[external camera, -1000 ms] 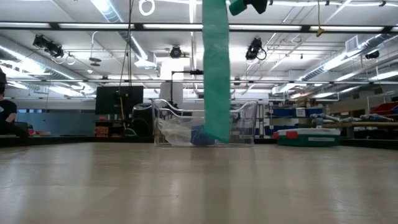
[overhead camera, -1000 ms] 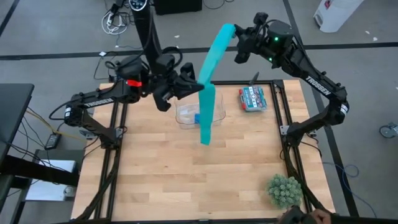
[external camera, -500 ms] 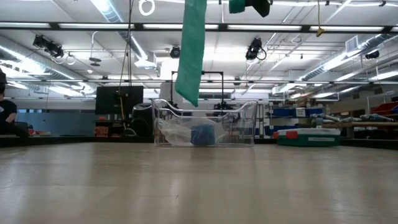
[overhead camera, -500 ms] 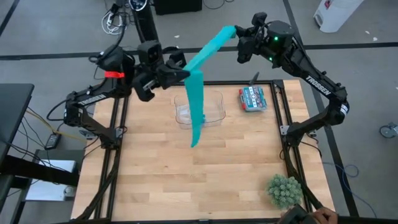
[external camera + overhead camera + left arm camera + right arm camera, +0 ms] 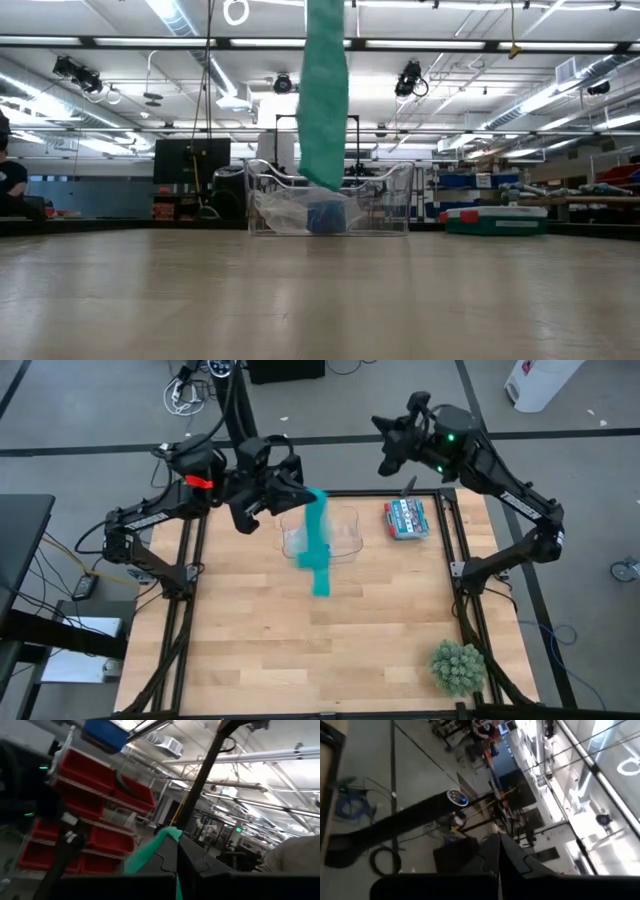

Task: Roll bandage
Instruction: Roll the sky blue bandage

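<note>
The table [image 5: 250,650] carries a clear tray [image 5: 345,540] at its far side; the bandage [image 5: 318,545] hangs lengthwise over it, pinched at its top by the left gripper [image 5: 296,493] (the nearer arm), while the right gripper [image 5: 385,442], pressed together and empty, sits well right

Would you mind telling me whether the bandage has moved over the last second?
Yes. The bandage no longer stretches up to the right gripper; it now hangs from the left gripper alone, above the clear tray.
</note>
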Controlling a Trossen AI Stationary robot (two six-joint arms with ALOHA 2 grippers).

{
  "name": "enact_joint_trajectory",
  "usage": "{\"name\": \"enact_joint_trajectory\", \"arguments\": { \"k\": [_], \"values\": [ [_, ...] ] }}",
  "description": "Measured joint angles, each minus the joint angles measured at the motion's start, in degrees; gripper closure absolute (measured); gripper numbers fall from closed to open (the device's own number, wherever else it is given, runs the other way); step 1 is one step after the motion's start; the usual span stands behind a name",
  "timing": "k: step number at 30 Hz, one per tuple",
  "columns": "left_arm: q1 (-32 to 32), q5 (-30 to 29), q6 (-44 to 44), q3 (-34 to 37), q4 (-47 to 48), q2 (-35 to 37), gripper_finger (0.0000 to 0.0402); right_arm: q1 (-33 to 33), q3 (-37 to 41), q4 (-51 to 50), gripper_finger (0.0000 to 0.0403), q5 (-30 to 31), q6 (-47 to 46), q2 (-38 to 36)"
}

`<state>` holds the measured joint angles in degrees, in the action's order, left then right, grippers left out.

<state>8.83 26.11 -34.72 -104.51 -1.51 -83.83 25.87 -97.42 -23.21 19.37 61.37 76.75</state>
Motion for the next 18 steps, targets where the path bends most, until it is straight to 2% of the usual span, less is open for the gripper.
{"name": "enact_joint_trajectory", "arguments": {
  "k": [9,13,18],
  "values": [
    [0.1,-0.7,-0.5,0.0,1.5,-0.1,0.0398,-6.5,0.0,-3.9,0.0402,-0.4,-26.1,-4.5],
    [0.2,-0.7,-2.9,0.0,1.7,-0.2,0.0398,-8.3,0.0,-8.4,0.0394,-7.5,-36.3,-6.2],
    [0.2,-1.7,-2.9,0.0,4.2,-0.2,0.0398,-9.3,0.0,-11.4,0.0376,-22.8,-48.3,-7.0]
  ]
}}
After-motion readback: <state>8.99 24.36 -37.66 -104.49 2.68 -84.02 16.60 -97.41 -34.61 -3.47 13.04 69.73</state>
